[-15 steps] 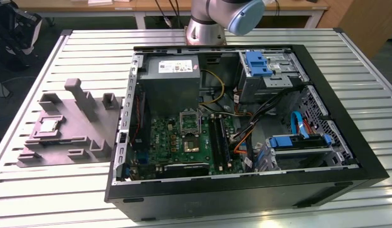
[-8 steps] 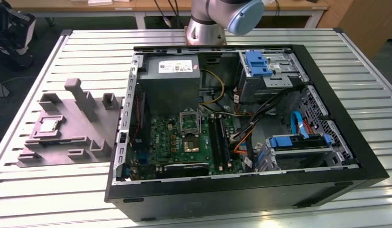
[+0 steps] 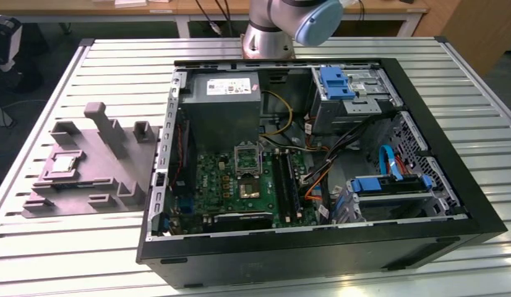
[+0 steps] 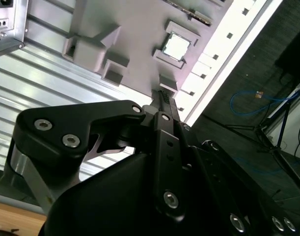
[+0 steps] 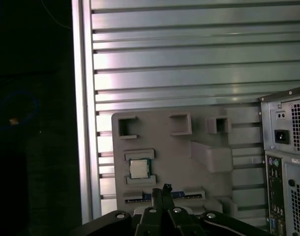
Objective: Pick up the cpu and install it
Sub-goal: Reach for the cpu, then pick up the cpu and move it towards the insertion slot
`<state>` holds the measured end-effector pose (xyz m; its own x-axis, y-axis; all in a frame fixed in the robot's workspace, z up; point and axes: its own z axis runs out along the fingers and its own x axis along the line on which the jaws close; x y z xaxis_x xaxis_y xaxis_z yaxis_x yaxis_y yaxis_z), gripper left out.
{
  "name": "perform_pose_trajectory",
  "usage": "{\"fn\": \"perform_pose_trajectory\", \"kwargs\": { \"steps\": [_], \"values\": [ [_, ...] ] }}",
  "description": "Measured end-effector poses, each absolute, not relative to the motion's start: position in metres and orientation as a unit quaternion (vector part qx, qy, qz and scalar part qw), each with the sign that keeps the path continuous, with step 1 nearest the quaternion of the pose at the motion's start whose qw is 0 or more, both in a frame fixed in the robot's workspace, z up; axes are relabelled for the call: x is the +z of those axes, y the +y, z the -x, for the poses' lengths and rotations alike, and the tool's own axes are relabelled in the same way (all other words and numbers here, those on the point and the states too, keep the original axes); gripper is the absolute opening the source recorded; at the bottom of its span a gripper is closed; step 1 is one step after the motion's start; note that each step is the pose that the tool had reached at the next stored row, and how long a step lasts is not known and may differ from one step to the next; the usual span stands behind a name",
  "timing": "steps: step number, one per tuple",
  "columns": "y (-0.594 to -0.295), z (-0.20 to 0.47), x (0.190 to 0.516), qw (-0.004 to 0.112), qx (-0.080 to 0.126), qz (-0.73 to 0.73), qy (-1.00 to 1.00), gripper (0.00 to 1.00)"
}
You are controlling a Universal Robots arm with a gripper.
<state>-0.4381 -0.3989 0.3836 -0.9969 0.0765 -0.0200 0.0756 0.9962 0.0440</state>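
The cpu [image 3: 64,164] is a small silver square chip lying flat in a pocket of the grey fixture [image 3: 115,170] at the exterior view's left. Both wrist views look down on the cpu [image 5: 139,168] [image 4: 176,45] from well above. My gripper [image 5: 165,189] [image 4: 162,96] hangs high over the fixture's edge beside the chip, apart from it, with its black fingers pressed together and nothing between them. On the green motherboard inside the open computer case, the socket [image 3: 249,185] lies with its metal frame [image 3: 247,154] flipped up.
The open black computer case [image 3: 322,242] takes up the middle and right of the slatted metal table [image 3: 74,247], with its power supply [image 3: 226,102], drive cages and cables. Upright blocks [image 3: 103,120] rise from the fixture. The case's rear panel [image 5: 287,147] stands close beside the fixture.
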Motion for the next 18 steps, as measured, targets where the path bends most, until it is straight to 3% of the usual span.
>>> {"fn": "perform_pose_trajectory", "kwargs": {
  "steps": [18],
  "values": [
    [-0.399, 0.466, 0.384, 0.011, 0.022, -0.038, 0.999, 0.11]
  ]
}}
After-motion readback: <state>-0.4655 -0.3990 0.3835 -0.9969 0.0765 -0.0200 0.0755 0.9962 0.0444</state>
